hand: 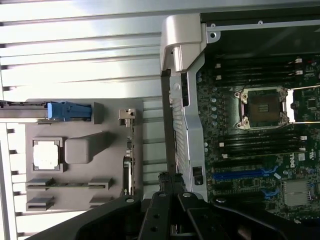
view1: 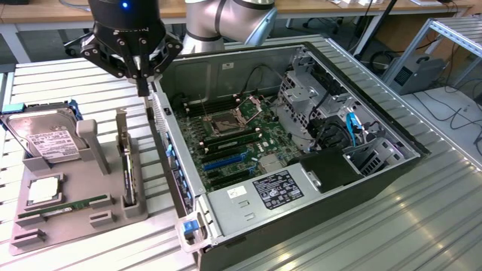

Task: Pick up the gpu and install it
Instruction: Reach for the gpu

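GPU (view1: 128, 169) stands on its thin edge in a slot of the grey holder (view1: 75, 231), on the exterior view's left, just beside the open computer case (view1: 324, 226). I think it stands up like that so the hand can come from above and pinch its top edge. The hand (view1: 141, 88) hangs above, near the far end of the GPU and the case wall. Its two fingers are pressed together with nothing between them. It does not touch the GPU, so the GPU is not picked up yet. The case lies on its side on the ribbed metal surface (view1: 429, 220) with its cover off. I guess that is so the green board (view1: 241, 135) inside faces up and a card can be pushed down into a blue slot (view1: 222, 164). The holder also keeps a hard drive (view1: 49, 141), a square chip (view1: 44, 189) and a memory stick (view1: 64, 207), each in its own spot. The hard drive has a white label, and the case has a black sticker (view1: 275, 189) at its near end, but their words are too small to read. In the wrist view the green board carries a DELL mark (hand: 291, 160).
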`<state>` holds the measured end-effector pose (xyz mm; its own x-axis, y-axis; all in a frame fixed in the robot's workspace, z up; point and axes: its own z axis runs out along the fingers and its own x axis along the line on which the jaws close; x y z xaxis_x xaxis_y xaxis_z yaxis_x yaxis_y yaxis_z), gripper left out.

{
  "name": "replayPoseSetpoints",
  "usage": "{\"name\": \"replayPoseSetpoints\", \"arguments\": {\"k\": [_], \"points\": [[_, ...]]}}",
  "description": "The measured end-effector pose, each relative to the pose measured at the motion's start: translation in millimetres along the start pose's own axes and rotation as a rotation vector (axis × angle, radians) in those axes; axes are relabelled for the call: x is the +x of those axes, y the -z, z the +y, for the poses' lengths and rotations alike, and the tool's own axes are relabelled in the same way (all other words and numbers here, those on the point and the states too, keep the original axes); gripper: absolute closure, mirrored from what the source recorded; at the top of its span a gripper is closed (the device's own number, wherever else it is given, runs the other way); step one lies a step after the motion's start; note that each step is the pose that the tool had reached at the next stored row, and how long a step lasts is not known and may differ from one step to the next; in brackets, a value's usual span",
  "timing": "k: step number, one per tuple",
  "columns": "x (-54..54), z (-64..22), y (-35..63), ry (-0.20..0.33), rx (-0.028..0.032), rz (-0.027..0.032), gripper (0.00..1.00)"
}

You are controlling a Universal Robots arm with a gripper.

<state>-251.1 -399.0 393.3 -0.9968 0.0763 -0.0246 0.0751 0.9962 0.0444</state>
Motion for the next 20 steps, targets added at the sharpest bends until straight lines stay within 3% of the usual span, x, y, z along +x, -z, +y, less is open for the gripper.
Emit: {"name": "replayPoseSetpoints", "arguments": {"k": [20], "points": [[8.2,-0.6,0.3,0.0,0.0001,0.0001,0.89]]}}
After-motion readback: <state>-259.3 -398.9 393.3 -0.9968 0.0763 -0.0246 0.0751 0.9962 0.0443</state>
